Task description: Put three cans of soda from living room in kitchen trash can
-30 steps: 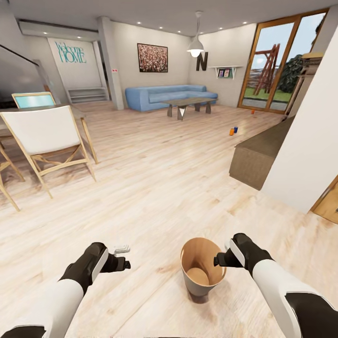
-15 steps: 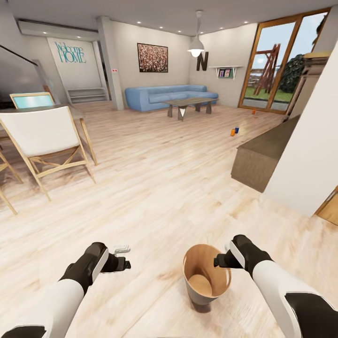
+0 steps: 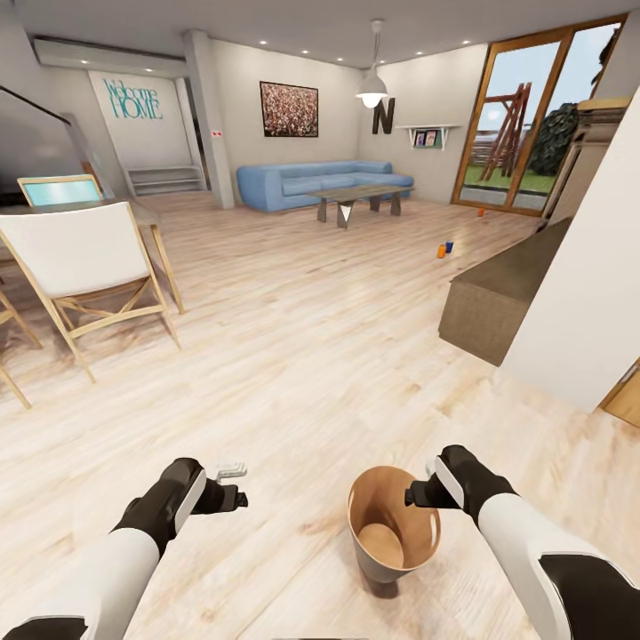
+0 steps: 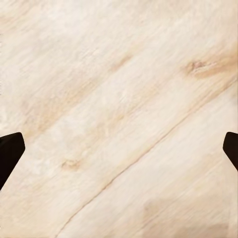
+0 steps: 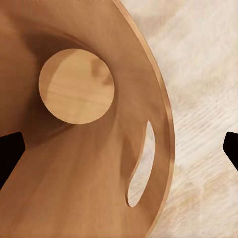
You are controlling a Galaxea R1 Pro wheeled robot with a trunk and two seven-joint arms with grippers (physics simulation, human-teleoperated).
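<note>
The right gripper point(image 3: 418, 493) hangs directly over the bin's point(image 3: 418, 551) rim; its wrist view looks straight down into the brown interior point(image 5: 74, 163), with the round bottom point(image 5: 76, 86) and a slot handle point(image 5: 141, 171) cut in the wall. Its dark fingertips point(image 5: 9, 153) sit at opposite edges of that view, spread wide with nothing between them. The bin stands upright on the floor point(image 3: 293, 356), below and slightly inward of this gripper.

The left gripper point(image 3: 233, 484) hovers over bare boards, well apart from the bin, its fingertips point(image 4: 9, 153) likewise wide apart and empty (only wood grain lies beneath).

Far ahead of both grippers, two cans point(image 3: 443, 250) stand close together on the floor, and a third can point(image 3: 480, 212) sits farther off by the glass doors point(image 3: 524, 124). The sofa point(image 3: 311, 182) and low table point(image 3: 356, 200) lie beyond; a chair point(image 3: 84, 267) stands ahead of the left gripper.
</note>
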